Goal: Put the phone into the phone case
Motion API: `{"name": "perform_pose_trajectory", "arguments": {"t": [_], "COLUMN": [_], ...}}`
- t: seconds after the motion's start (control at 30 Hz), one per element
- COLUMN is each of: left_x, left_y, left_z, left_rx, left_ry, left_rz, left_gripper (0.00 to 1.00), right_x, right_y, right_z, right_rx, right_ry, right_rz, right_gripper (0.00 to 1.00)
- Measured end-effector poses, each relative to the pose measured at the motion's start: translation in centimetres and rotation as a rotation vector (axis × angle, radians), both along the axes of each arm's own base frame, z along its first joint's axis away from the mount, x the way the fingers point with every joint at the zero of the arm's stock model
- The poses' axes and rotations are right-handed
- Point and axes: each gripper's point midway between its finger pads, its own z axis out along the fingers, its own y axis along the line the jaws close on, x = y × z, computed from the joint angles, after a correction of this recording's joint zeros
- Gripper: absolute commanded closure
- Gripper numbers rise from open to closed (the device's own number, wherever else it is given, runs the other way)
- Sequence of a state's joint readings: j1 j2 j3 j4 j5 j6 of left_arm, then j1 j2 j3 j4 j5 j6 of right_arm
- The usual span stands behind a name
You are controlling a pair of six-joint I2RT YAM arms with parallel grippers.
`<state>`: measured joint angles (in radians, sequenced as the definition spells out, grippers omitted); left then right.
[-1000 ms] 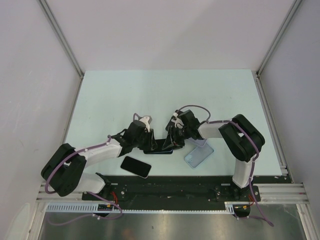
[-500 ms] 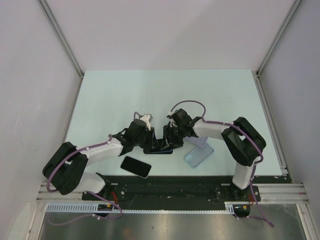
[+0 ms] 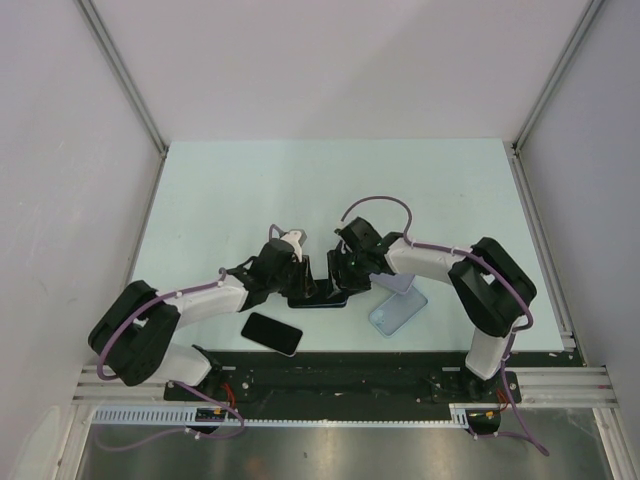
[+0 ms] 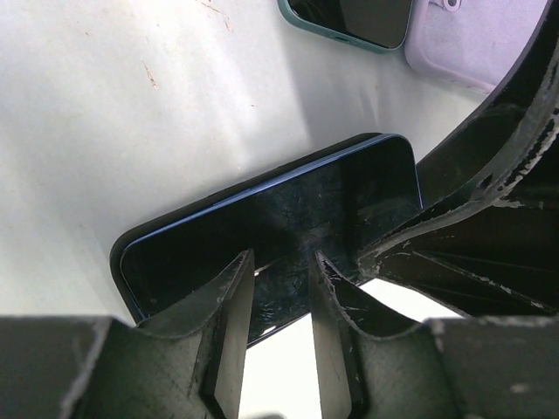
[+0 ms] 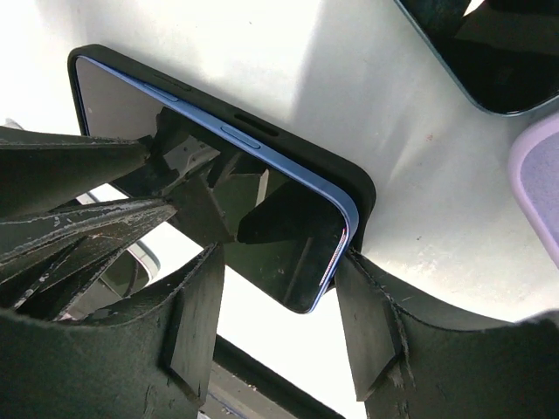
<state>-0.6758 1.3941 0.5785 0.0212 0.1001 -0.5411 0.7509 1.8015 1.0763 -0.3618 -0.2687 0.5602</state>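
Right gripper, jaws spread, has slid in over the phone; left gripper, narrowly parted, presses it into the case.

L pincer & R pincer both at dark phone, table ctr.

Beyond the left tool and right tool a pale mint desk meets plain white walls, evenly lit, with aluminium posts in the corners.
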Motion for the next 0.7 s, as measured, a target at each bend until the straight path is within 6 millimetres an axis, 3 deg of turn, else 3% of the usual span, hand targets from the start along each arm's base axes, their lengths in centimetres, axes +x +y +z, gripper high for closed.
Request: {"name": "perform_pose_trajectory", "arguments": {"t": [0.17, 0.27, 0.4, 0.7], "left_x": [-0.1, -0.2, -0.2, -0.2], "left_y": [0.0, 0.0, 0.0, 0.0], "left_z": [-0.1, -0.2, -0.3, -0.4], "left_rx": [0.002, 0.002, 0.005, 0.006], "left_ry": [0.005, 0.010, 0.014, 0.015], "left_rz": [-0.001, -0.005, -0.005, -0.005], "left_gripper": [0.62, 0.63, 0.63, 0.64], "right_x": [0.5, 0.7, 1.0, 0.8], "right_y": [-0.9, -2.1, -4.1, -6.2], "right_z": [0.2, 0.5, 1.8, 4.5], "right_rx": [-0.039, -0.075, -0.122, -0.046], "right_ry": [-0.057, -0.091, -0.141, -0.187], "right_rz": [-0.013, -0.031, -0.060, -0.093], "right_gripper": [0.39, 0.32, 0.31, 0.29]}}
